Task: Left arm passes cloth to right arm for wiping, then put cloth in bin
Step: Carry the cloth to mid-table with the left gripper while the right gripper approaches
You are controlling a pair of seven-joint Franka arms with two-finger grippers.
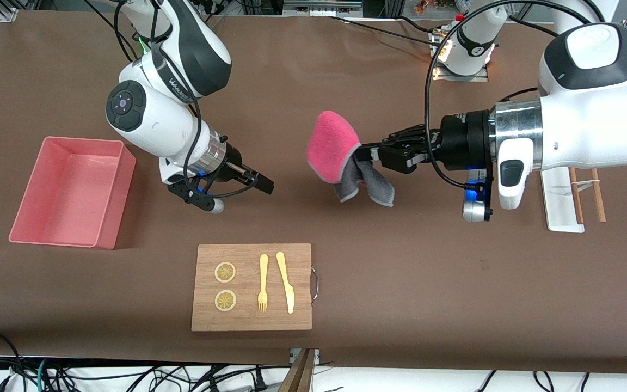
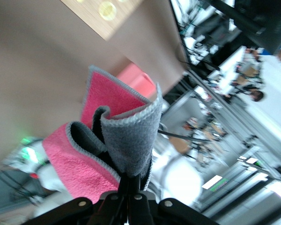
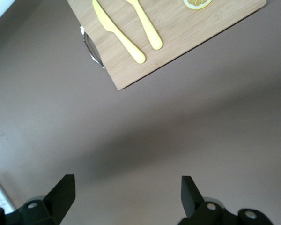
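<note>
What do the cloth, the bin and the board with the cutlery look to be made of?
Cloth: soft fuzzy fabric, probably microfibre, pink one side, grey the other, stitched edge; it droops from the shut left gripper. Bin: smooth matte salmon plastic, moulded walls. Board: pale wood, likely bamboo, with visible grain. Fork and knife: glossy yellow, probably plastic.
</note>
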